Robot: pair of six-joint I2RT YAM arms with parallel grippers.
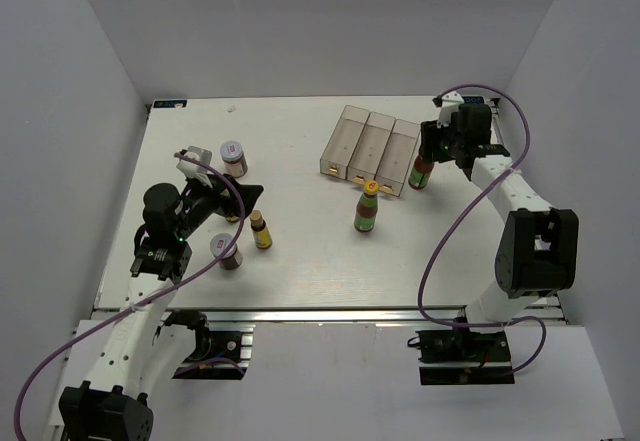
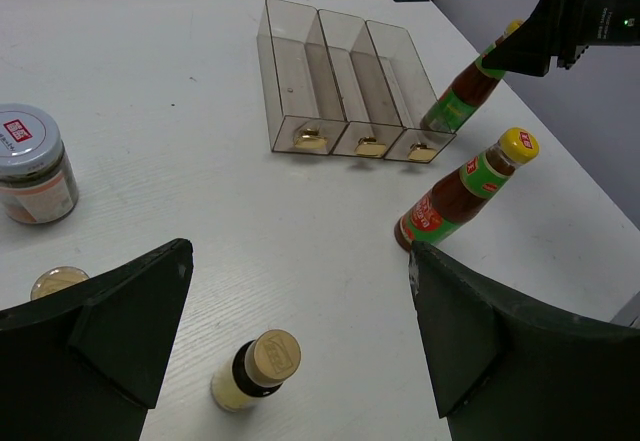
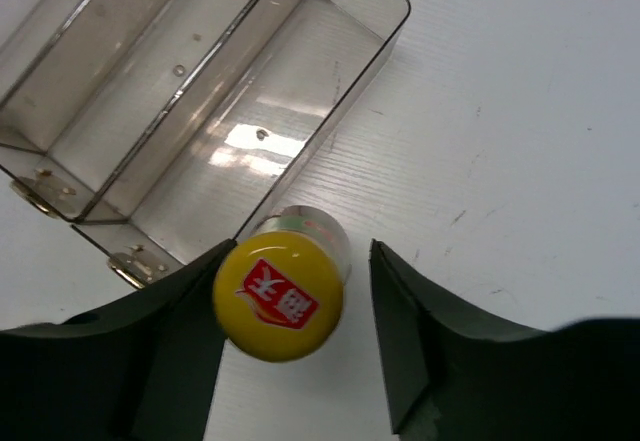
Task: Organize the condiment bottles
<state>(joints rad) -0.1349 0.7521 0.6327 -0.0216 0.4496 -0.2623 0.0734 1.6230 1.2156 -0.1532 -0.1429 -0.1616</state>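
One red sauce bottle (image 1: 421,172) stands against the right front corner of the clear tray (image 1: 352,124). My right gripper (image 1: 433,153) is open around its yellow cap (image 3: 278,296); the left finger touches the cap, the right finger is apart. The other red bottle (image 1: 367,208) stands alone in front of the tray. My left gripper (image 1: 240,204) is open and empty over a slim gold-capped bottle (image 2: 258,366). A second slim bottle (image 2: 57,281) is half hidden by the left finger. Two white-lidded jars (image 1: 233,158) (image 1: 227,251) stand at the left.
The tray's three compartments (image 2: 340,71) hold no bottles. It lies at an angle at the back, right of centre. White walls close in the table on the left, back and right. The right arm's purple cable (image 1: 440,251) loops over the right side.
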